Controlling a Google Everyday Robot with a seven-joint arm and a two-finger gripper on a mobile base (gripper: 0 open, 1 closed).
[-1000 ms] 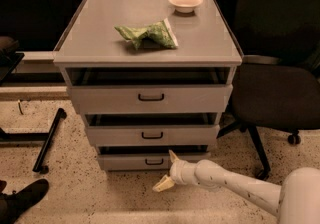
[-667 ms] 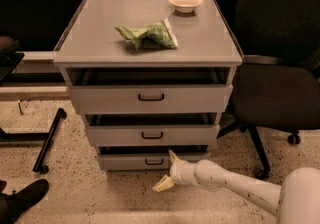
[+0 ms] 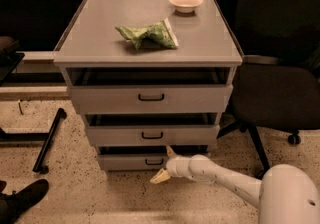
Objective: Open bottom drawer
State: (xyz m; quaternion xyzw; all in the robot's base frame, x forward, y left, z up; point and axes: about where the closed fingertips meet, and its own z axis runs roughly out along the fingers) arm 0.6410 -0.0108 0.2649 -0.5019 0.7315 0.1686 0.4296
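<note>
The bottom drawer (image 3: pixel 125 161) is the lowest, narrowest grey front of the cabinet, with a small black loop handle (image 3: pixel 154 161) at its centre. It stands pulled out a little, with a dark gap above it. My gripper (image 3: pixel 165 164) is on a white arm coming from the lower right, right in front of this drawer by its handle. Its two cream fingers are spread, one (image 3: pixel 170 151) pointing up at the drawer's top edge, the other (image 3: pixel 159 177) pointing down toward the floor. It holds nothing.
The mid-sized drawer (image 3: pixel 150 135) and the large top drawer (image 3: pixel 150 98) above are also slightly out. A green chip bag (image 3: pixel 147 34) and a white bowl (image 3: pixel 185 1) lie on the cabinet top. A black office chair (image 3: pixel 280 88) stands at right. A shoe (image 3: pixel 22 200) is at lower left.
</note>
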